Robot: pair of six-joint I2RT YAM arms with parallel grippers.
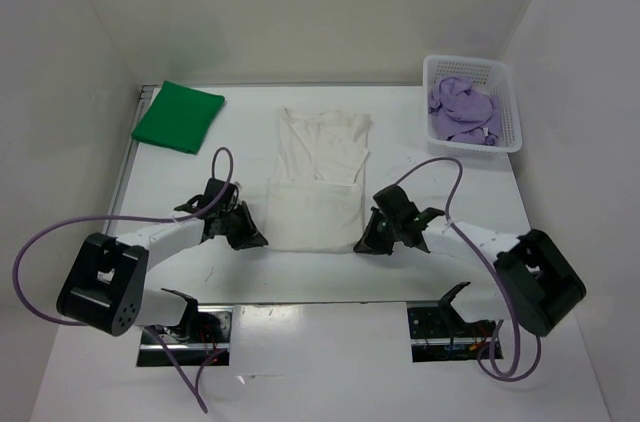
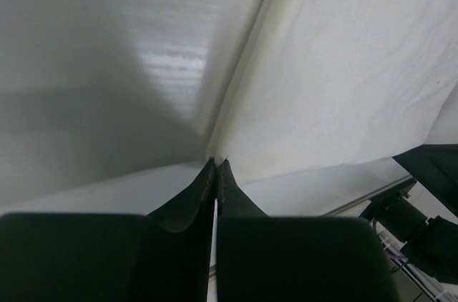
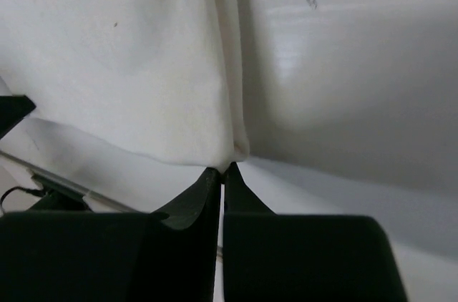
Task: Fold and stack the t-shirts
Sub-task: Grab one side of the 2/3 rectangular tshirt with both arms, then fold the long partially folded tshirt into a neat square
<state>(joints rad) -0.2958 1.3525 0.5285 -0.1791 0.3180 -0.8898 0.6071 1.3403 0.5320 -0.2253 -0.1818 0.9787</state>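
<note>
The white-cream t-shirt (image 1: 318, 177) lies flat mid-table, sleeves folded in. My left gripper (image 1: 250, 233) is shut on its near left hem corner; the left wrist view shows the tips (image 2: 215, 164) pinching the cloth (image 2: 336, 66). My right gripper (image 1: 366, 240) is shut on the near right hem corner; the right wrist view shows the tips (image 3: 222, 169) pinching the cloth (image 3: 129, 51). The bright green t-shirt (image 1: 178, 116) lies folded at the far left. The light purple t-shirt (image 1: 460, 110) is crumpled inside the basket.
A white lattice basket (image 1: 508, 102) stands at the far right corner. White walls enclose the table (image 1: 180, 192) on three sides. Purple cables loop from both arms. The arm bases sit at the near edge.
</note>
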